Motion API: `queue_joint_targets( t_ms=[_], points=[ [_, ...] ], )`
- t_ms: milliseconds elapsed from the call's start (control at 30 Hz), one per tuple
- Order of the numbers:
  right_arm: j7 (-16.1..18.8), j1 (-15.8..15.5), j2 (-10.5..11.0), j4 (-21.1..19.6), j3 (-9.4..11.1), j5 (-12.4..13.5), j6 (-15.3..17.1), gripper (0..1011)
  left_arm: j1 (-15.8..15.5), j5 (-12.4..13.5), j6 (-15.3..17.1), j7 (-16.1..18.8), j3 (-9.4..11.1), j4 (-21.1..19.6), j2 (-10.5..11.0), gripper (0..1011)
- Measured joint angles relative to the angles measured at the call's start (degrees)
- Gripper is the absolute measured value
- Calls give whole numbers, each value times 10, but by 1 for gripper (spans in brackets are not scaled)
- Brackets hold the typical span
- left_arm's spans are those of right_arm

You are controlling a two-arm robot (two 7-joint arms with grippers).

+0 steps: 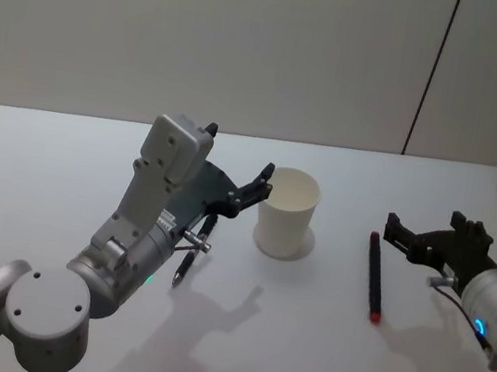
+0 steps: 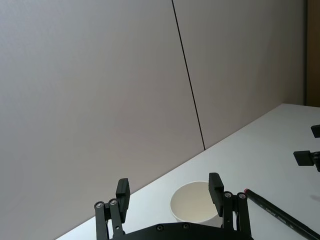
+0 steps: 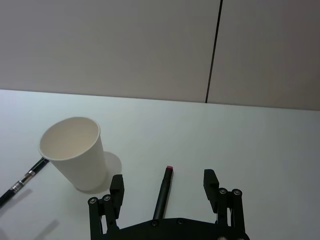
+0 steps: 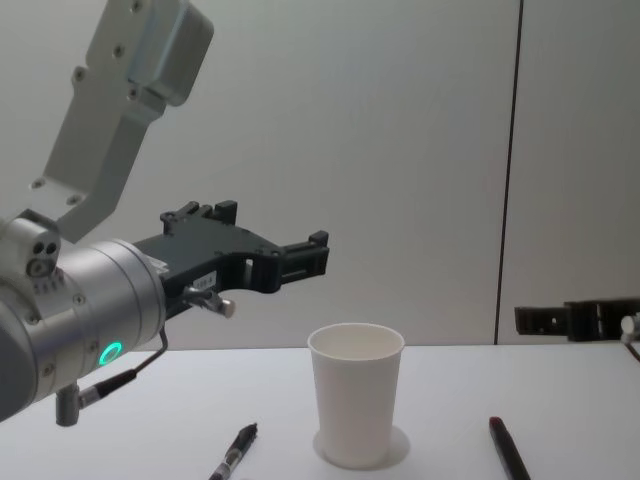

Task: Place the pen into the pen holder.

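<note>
The pen holder [image 1: 287, 212], a plain white paper cup, is standing upright and empty on the white counter [image 1: 65, 159], just right of the centre of the head view. Two pens are lying flat on the counter, one on each side of it.

The red-tipped pen [image 1: 374, 276] is lying to the right of the cup, well apart from it. Its red end is pointing toward the lower edge of the head view. The black-and-silver pen [image 1: 183, 268] is lying to the lower left of the cup, near it but not touching. Its upper end is passing behind the left arm's hardware.

The left pincer [image 2: 169, 184] is hovering at the cup's left, with its fingers spread wide and gripping nothing. In the chest view it is sitting higher than the cup's rim, toward the upper left, clear of the counter. In the head view one fingertip is showing right beside the rim.

The right pincer [image 3: 163, 178] is hanging at the right side of the head view, just right of the red-tipped pen. Its fingers are also spread wide and empty. In its wrist view the pen's red end is showing between them, lower down on the counter.
</note>
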Motion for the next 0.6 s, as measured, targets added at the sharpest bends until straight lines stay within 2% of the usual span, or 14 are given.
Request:
queue_joint_targets(
  t_ms=[367,600],
  points=[
    [0,59,-27,56,2,-7,82,1001,0,0,0,0,0,0,0,1004],
    [1,95,-45,102,-2,-19,110,1001,0,0,0,0,0,0,0,1004]
  ],
)
